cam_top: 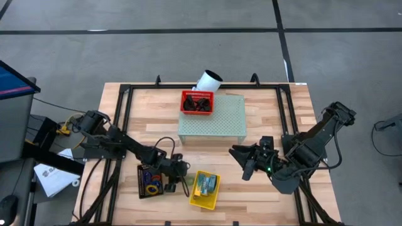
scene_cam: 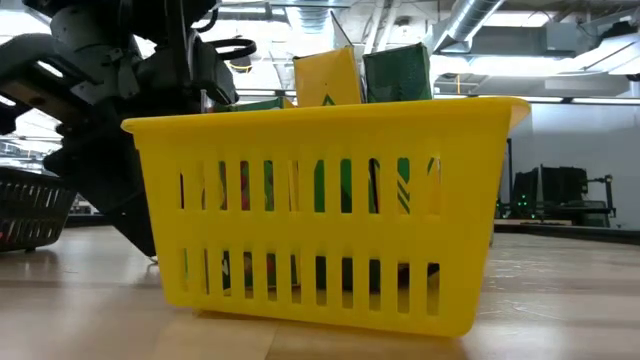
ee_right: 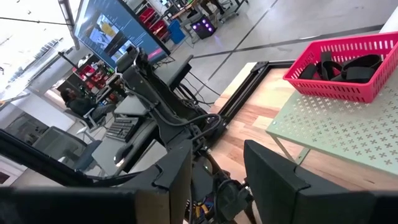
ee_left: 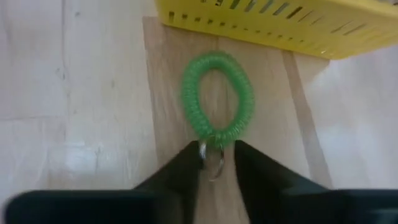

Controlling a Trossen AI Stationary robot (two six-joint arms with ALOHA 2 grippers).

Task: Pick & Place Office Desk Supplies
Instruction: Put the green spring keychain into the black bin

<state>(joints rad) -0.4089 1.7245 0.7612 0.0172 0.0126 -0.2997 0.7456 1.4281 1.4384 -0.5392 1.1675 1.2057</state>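
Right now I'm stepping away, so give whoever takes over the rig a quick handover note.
Left gripper: down at the table beside the yellow slotted plastic basket, fingers either side of the metal ring on the green coiled loop, which lies flat on the wood; not lifted.
Right gripper: open, empty, waiting over the table's right side.
Done: yellow and green printed boxes stand in the yellow basket; black clips sit in the red mesh basket on the pale green perforated stand.
Left: green loop.
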